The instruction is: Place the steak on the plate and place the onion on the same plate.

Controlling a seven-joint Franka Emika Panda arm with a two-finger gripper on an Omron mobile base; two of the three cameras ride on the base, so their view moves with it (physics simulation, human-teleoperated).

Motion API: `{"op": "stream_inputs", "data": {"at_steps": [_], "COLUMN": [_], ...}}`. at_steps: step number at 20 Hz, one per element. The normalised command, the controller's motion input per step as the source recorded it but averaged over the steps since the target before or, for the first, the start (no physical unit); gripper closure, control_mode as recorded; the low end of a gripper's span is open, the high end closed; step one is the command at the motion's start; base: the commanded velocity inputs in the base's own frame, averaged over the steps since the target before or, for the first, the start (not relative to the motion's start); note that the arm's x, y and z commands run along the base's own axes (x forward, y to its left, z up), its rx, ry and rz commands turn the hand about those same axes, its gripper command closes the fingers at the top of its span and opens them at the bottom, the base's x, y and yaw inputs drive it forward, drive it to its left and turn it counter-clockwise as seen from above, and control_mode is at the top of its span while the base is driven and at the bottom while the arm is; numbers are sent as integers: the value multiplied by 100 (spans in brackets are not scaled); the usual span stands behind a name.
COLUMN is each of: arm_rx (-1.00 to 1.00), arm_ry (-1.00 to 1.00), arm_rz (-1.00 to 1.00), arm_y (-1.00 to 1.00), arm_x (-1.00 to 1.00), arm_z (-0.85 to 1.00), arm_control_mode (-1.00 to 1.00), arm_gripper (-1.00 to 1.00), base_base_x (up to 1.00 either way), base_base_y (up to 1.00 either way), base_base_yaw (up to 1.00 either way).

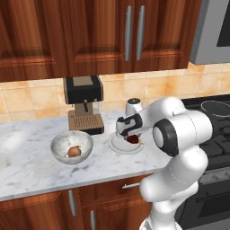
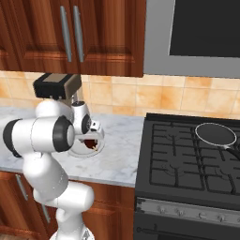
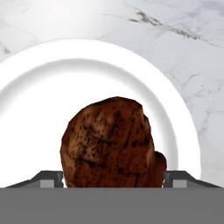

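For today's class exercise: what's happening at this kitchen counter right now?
The robot arm's gripper is down over the white plate, its fingers closed against either side of the steak. The steak is over the plate. The onion sits in the bowl to the left, not yet on the plate.

I see even, soft rendered light across both base views, with no hard shadows on the counter (image 1: 31, 166); only a faint dark patch lies under the bowl (image 1: 72, 147). From the hand view, a bright white glare washes the marble at the far left, and the plate (image 3: 39, 100) is nearly blown out. The steak (image 3: 109, 144) looks sharp, well lit, slightly pixelated at its edges
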Motion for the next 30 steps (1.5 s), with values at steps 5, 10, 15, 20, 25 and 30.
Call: {"op": "stream_inputs", "data": {"at_steps": [5,10,15,20,25,30], "arm_rx": [-3,-2,0,0,0,0], "arm_ry": [-5,-12,-8,0,0,5], "arm_rz": [0,0,0,-2,2,12], "arm_y": [0,-3,-1,2,17,38], "arm_x": [-8,-15,-34,-42,-45,-39], "arm_z": [6,18,38,44,39,25], "arm_control_mode": [-100,-100,-100,-100,-100,-100], "arm_gripper": [-100,-100,-100,-100,-100,-100], "base_base_x": [0,0,0,0,0,0], "base_base_y": [0,0,0,0,0,0], "base_base_yaw": [0,0,0,0,0,0]}}
